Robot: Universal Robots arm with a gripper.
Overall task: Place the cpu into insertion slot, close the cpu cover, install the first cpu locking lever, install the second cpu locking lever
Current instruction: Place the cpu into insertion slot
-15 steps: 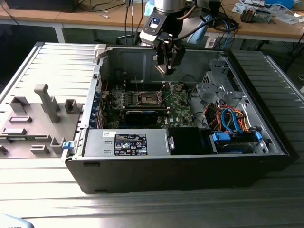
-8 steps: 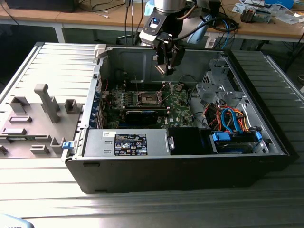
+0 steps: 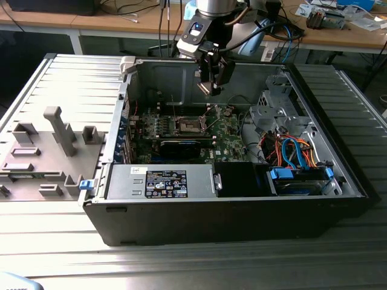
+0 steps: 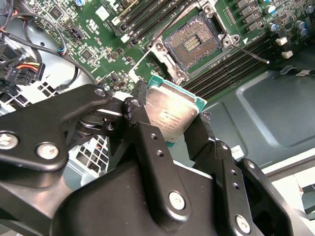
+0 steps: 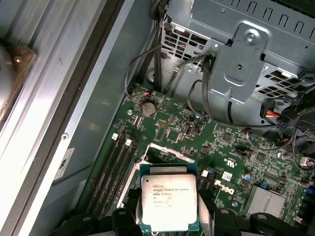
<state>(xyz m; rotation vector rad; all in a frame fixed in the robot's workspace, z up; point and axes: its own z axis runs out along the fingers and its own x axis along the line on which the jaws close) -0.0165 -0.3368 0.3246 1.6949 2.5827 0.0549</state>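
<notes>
Insertion slot [image 3: 188, 125] on the green motherboard [image 3: 227, 136]: open, dark centre bare, no chip seated. Just right of it and above the board, the pincer [image 3: 213, 86] is pinching the cpu [image 5: 170, 201] by two opposite edges. Judgement: light, stiff, thin; underside contacts likely fragile. Grip the edges only and keep it level.

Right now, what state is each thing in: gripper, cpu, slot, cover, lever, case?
gripper: shut on the cpu.
cpu: held in the air, not seated.
slot: empty, contacts exposed.
cover: open, off the slot.
lever: unlatched, sticking out from the slot.
case: side open, insides exposed.
</notes>
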